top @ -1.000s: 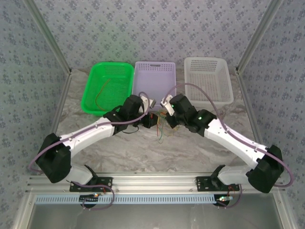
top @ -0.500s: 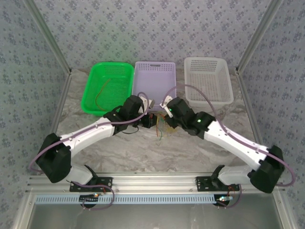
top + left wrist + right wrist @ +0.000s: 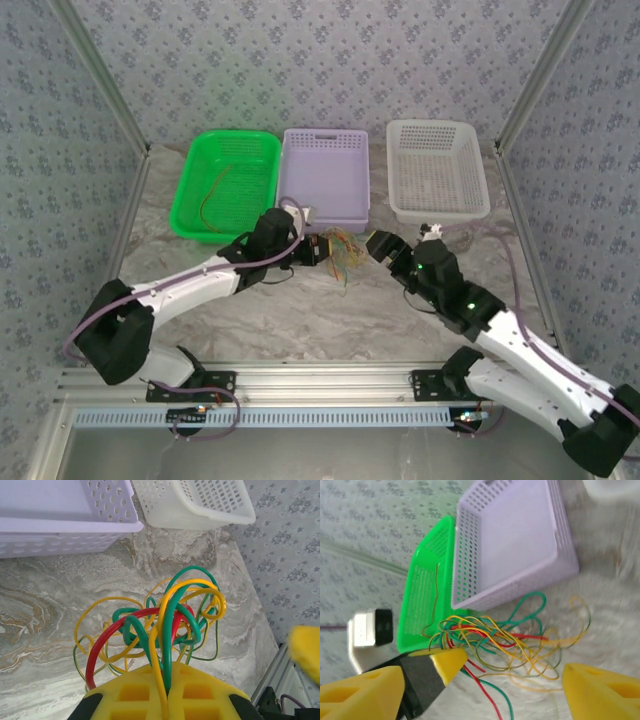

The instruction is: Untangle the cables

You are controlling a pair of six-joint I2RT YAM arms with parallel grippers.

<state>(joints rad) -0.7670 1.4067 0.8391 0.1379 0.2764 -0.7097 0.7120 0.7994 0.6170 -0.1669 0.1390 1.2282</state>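
Just in front of the lilac basket (image 3: 325, 175), above the marbled table (image 3: 330, 325), the knotted red, yellow and green cables (image 3: 345, 253) are pinched in the left gripper (image 3: 318, 250), clenched tight, while the right gripper (image 3: 379, 243) sits near them, fingers spread wide and grasping nothing.

The top camera looks down from high up and behind, far enough to see the whole table (image 3: 330, 320); the left wrist camera sits very close over the cables (image 3: 168, 630), facing the purple basket (image 3: 50, 545). The right wrist camera faces them from the other side; all three share both.
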